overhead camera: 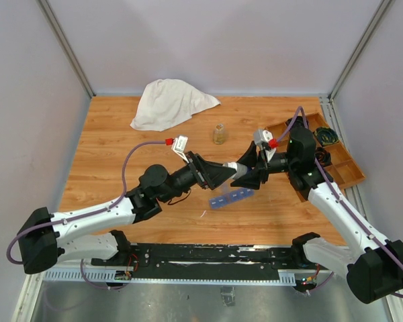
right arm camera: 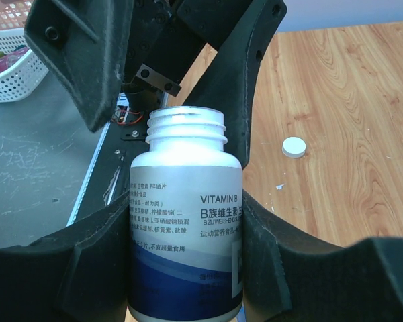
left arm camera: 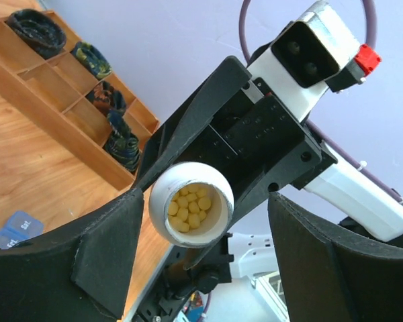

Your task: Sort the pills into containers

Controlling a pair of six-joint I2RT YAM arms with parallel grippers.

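Pills: more than ten yellow tablets, exact count unclear, inside one open white bottle labelled Vitamin B. The right gripper clamps the bottle body between its two fingers, mouth turned toward the left gripper. The left gripper's two fingers stand wide apart beside the bottle mouth, gripping nothing. One blue strip of containers lies on the table, just in front of both grippers. One small white disc lies apart on the wood.
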